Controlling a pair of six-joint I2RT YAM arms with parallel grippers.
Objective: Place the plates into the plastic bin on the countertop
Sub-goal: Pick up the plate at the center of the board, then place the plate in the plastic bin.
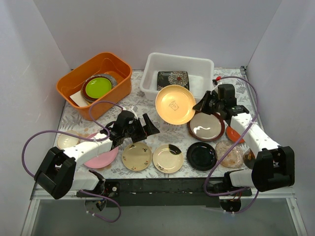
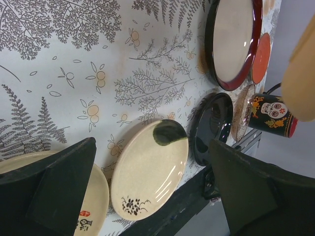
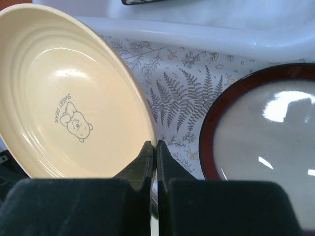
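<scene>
Colour all over this fern-print countertop!
The countertop (image 1: 170, 135) is pale, with grey ferns and small orange flowers. The cream-gold plate (image 1: 175, 104) shows a grey bear drawing. The plastic bin (image 1: 179, 63) is translucent white, and the square plate (image 1: 173, 79) is black with pale flowers. There's an orange tub (image 1: 120, 88), a lime-green plate (image 1: 98, 87), a glossy black plate (image 1: 201, 156), a pink plate (image 1: 106, 158), and a cream plate (image 1: 167, 158) splashed dark green.

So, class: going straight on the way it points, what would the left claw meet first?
Probably the cream plate with the dark blotch, framed between the fingers of the open left claw in its wrist view. Depth is unclear; it could touch the countertop beside it.
</scene>
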